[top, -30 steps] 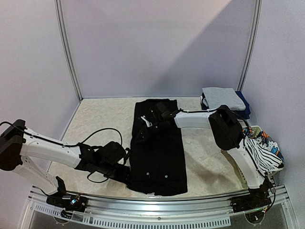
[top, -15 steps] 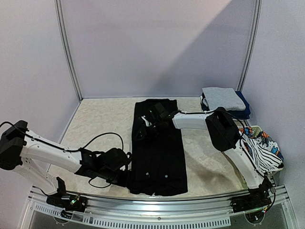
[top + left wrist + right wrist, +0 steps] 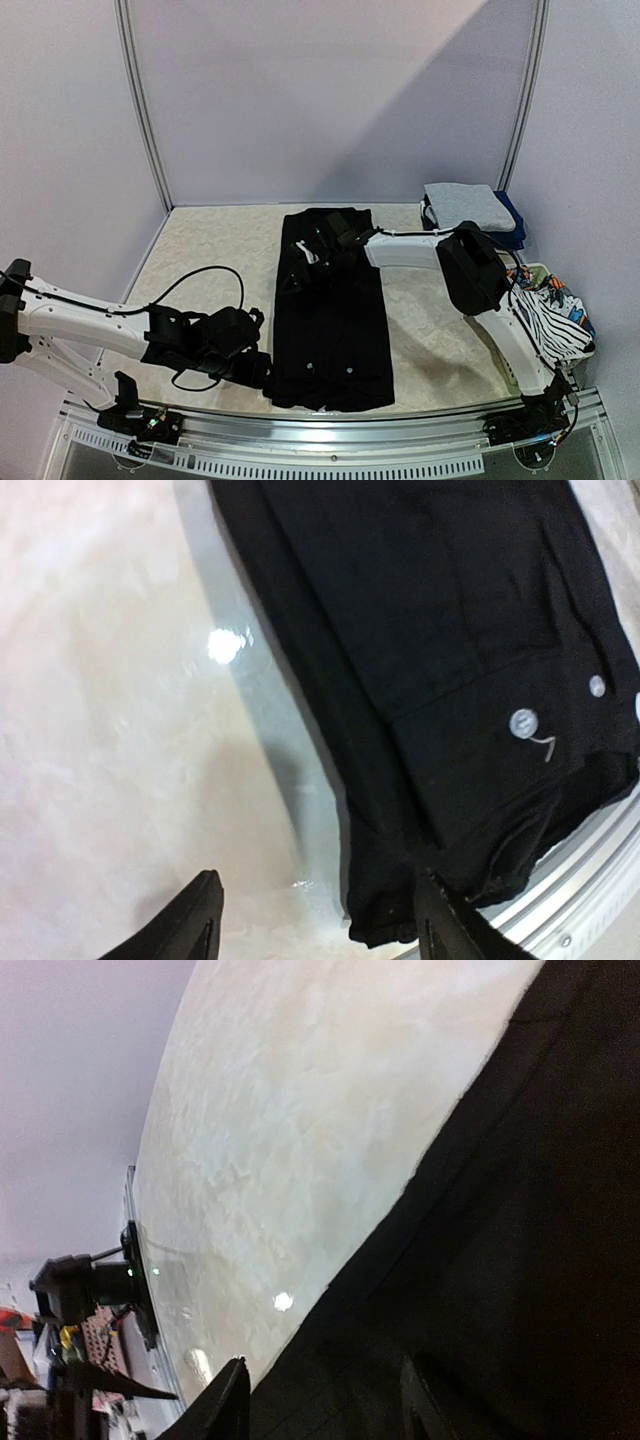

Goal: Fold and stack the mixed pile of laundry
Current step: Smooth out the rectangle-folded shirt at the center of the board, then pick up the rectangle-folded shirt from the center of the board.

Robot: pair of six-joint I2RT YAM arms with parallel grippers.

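Top external view | black top point(image 3: 332, 305) lies lengthwise on table point(image 3: 205, 255) | left hand point(image 3: 320, 930): fingers apart at its near-left corner | right hand point(image 3: 325, 1405): fingers apart over the middle of its left edge

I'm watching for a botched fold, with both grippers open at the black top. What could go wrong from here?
1. The left gripper straddles the near corner of the black top, one finger over the table; closing might catch only one layer, or miss.
2. That hem lies close to the front rail; a tug that way could drag cloth off.
3. The right gripper is open over the middle of the left edge; uneven lifts could undo the fold.
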